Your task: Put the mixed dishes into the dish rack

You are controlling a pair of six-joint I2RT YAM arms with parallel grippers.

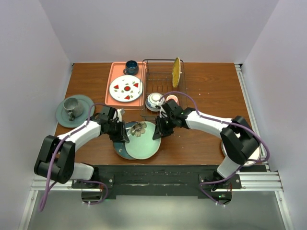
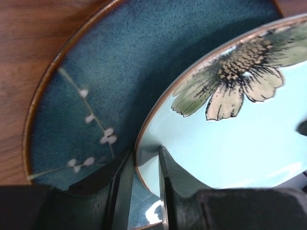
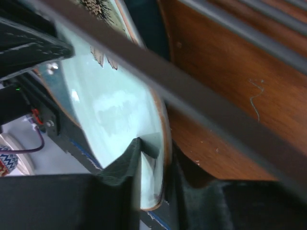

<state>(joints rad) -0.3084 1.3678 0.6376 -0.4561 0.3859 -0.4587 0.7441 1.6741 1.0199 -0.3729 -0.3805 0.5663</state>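
Two grippers hold one plate between them. The left gripper (image 1: 121,131) pinches the left rim of the pale teal plate (image 1: 144,141), and the right gripper (image 1: 160,130) pinches its right rim. In the left wrist view the left gripper (image 2: 146,175) is nearly closed, and its two dark fingers (image 2: 120,184) have the thin edge of the pale teal plate (image 2: 240,143) squeezed between them. This plate has a big flower painted on it. It lies partly over a dark blue plate (image 2: 91,67) with small white buds on it, which rests flat on the brown counter (image 1: 211,96). In the right wrist view the right gripper (image 3: 151,184) is also nearly closed, with the rim of the pale teal plate (image 3: 115,110) between its fingers (image 3: 120,177). The plate looks a bit tipped up on that side, but the view is too close to be sure. The dish rack (image 1: 160,76) stands at the far side of the counter, with its near end right beside the held plate. A yellow plate (image 1: 176,72) stands up on its edge in the rack. A small bowl (image 1: 154,101) and a pink mug (image 1: 171,99) sit at the near end of the rack, just beside each other. A pink tray (image 1: 115,72) lies just left of the rack, with a white plate (image 1: 126,88) with red marks and a blue mug (image 1: 131,67) on it. Far to the left, a grey cup (image 1: 72,108) sits on a grey saucer (image 1: 86,103).
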